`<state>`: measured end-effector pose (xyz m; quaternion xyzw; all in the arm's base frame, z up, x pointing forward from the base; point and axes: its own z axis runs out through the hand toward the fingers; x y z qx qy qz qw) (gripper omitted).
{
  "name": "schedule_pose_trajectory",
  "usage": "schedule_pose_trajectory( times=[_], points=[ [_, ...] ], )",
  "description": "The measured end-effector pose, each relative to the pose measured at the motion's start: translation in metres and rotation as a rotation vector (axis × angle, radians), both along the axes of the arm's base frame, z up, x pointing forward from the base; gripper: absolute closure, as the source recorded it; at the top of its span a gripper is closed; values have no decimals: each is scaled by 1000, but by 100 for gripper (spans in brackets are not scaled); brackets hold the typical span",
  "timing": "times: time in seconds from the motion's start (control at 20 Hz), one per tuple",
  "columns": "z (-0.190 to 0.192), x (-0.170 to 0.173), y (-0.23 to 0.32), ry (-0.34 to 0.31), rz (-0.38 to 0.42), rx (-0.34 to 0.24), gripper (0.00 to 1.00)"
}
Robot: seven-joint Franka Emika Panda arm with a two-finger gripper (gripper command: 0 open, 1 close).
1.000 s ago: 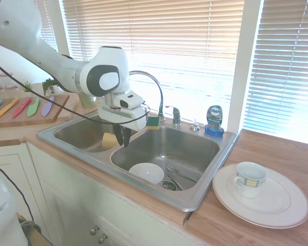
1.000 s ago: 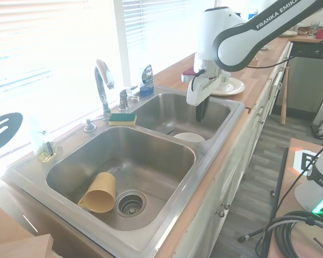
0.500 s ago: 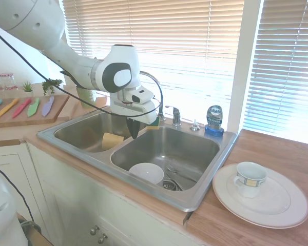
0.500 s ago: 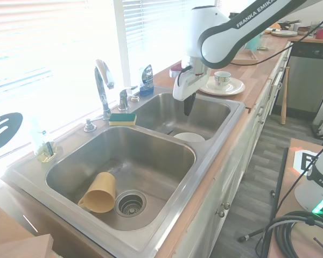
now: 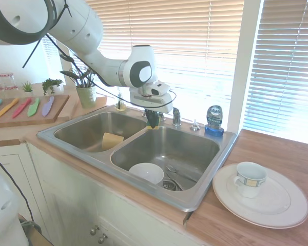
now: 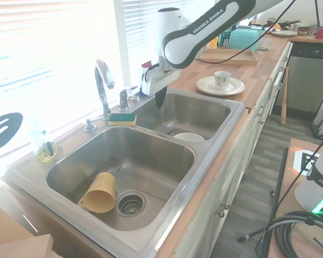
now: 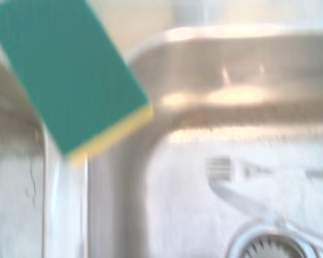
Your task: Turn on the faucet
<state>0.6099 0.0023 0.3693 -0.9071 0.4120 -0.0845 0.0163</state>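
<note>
White bowl (image 5: 146,172) sits nearest, in the right basin. My gripper (image 6: 159,98) hangs above the sink's back rim, fingers together (holding nothing), beside the green sponge (image 6: 122,118). Behind it stands the faucet (image 6: 102,88), untouched.

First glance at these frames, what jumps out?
The white arm reaching over the double sink, its tool hanging at the back of the right-hand basin near the faucet. Next, the green sponge on the divider behind the basins, in the upper left of the wrist view. Then the yellow cup lying in one basin and the white bowl in the other.
</note>
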Motion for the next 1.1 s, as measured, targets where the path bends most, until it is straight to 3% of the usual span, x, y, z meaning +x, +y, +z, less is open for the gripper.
schedule_pose_trajectory(
  times=[0.25, 0.65, 1.1],
  points=[
    [-6, 30, 6, -25, -3, 3, 100],
    [-7, 47, 3, -52, -25, -2, 100],
    [4, 61, 2, -298, -82, -38, 100]
  ],
)
